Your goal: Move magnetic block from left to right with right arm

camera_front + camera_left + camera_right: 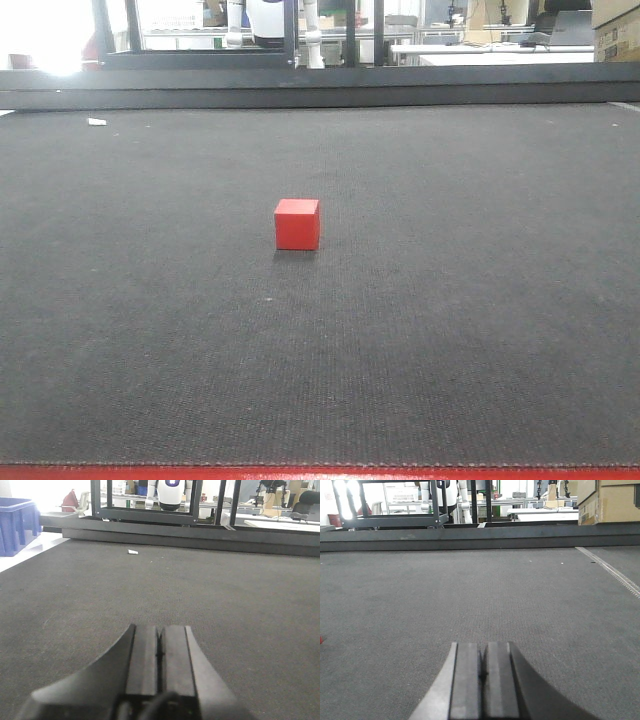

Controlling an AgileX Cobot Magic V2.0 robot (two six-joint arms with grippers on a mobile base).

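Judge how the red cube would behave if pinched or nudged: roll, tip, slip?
The red cube rests flat on the textured mat, so a nudge would probably slide it, not roll it. It looks as wide as tall, so tipping seems unlikely. Its flat, sharp-edged sides look rigid and should suit a pinch, though smooth faces might slip.

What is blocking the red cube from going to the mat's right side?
Nothing visible does. The small red cube stands on the dark grey fabric mat, bare to its right. A small white scrap lies far back left.
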